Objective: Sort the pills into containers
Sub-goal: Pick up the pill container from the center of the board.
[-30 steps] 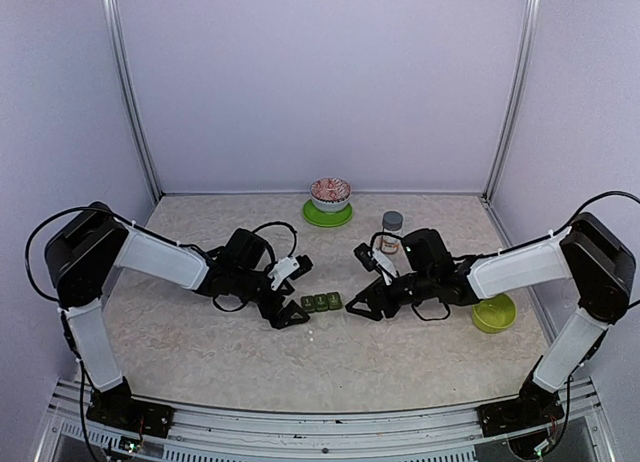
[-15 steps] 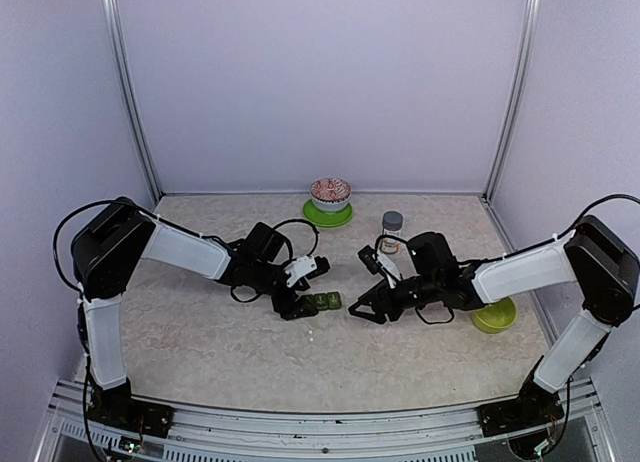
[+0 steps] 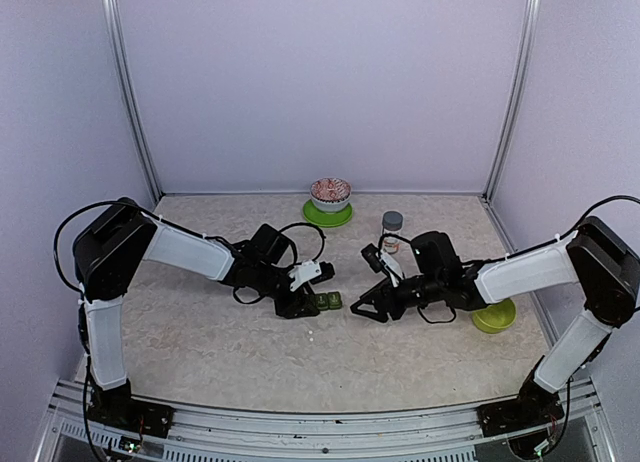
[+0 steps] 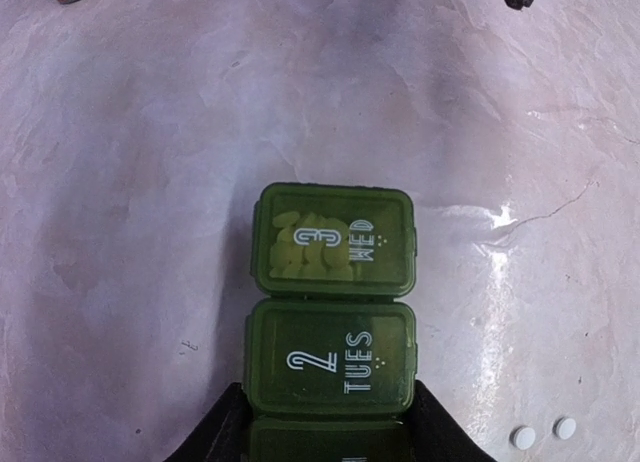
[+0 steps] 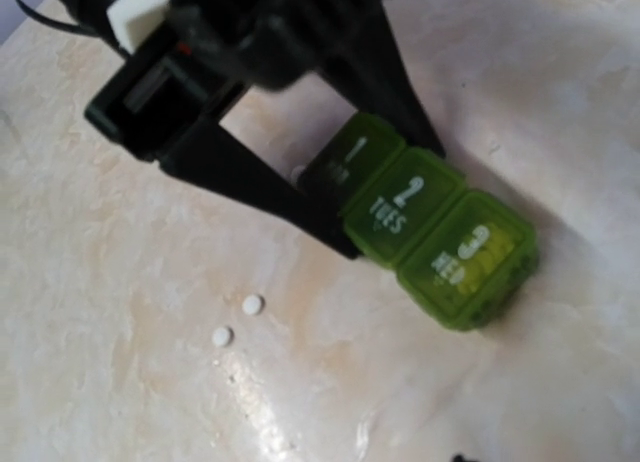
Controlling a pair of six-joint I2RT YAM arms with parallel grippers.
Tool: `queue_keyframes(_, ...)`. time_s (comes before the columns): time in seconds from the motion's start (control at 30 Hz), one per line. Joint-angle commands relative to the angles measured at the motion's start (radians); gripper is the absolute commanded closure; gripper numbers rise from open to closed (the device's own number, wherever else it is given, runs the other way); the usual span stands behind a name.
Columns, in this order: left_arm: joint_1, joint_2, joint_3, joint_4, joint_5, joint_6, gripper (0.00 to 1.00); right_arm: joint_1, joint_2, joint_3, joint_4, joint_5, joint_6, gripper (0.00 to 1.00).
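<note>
- Here, the left gripper [image 4: 328,422] is closing on the near end of the dark green pill organizer [image 4: 332,312]. Its black fingers [image 4: 225,437] lie along both long sides of the strip.
- In the right wrist view those fingers straddle the compartment marked "1" [image 5: 350,157]. The rest of the strip juts out past the fingertips.
- The next compartment out reads "2 TUES" [image 4: 330,357], and its lid is down.
- The far compartment reads "3 WED" [image 4: 335,242]. Pale tablets show through its closed, translucent lid.
- The organizer lies flat on the marbled table [image 3: 200,332], roughly at its middle, between the two arms.
- Two loose pills [image 4: 523,437] lie on the table just beside the organizer's near end, close together and apart from the strip.
- The right gripper [image 3: 365,310] hovers near the organizer's far end without touching it. Its fingers are spread and nothing is between them.
- Behind the right gripper stands a small bottle [image 3: 392,230] with a grey cap, upright.
- A lime-green bowl [image 3: 493,314] sits by the right forearm, well apart from the organizer.
- At the back of the table a patterned bowl [image 3: 330,192] rests on a green plate [image 3: 328,220].
</note>
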Motion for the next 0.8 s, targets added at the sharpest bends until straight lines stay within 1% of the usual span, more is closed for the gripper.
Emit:
queue_keyframes(0.0,-0.011,0.004,-0.005,-0.063,0.013,-0.006,0.53,-0.021,-0.013,-0.012,0.036,-0.027,0.034,0.45)
queue_keyframes(0.3,-0.019,-0.052,-0.038,-0.001,-0.007,-0.042,0.62,-0.053,0.03,-0.01,0.082,-0.073,0.151,0.44)
queue_keyframes(0.53,-0.056,-0.132,-0.094,0.084,-0.048,-0.074,0.65,-0.059,0.097,0.004,0.158,-0.132,0.28,0.42)
queue_keyframes(0.67,-0.094,-0.175,-0.122,0.123,-0.086,-0.082,0.65,-0.059,0.137,0.013,0.196,-0.166,0.335,0.41)
queue_keyframes(0.77,-0.12,-0.194,-0.131,0.131,-0.105,-0.08,0.65,-0.059,0.165,0.008,0.26,-0.216,0.396,0.41)
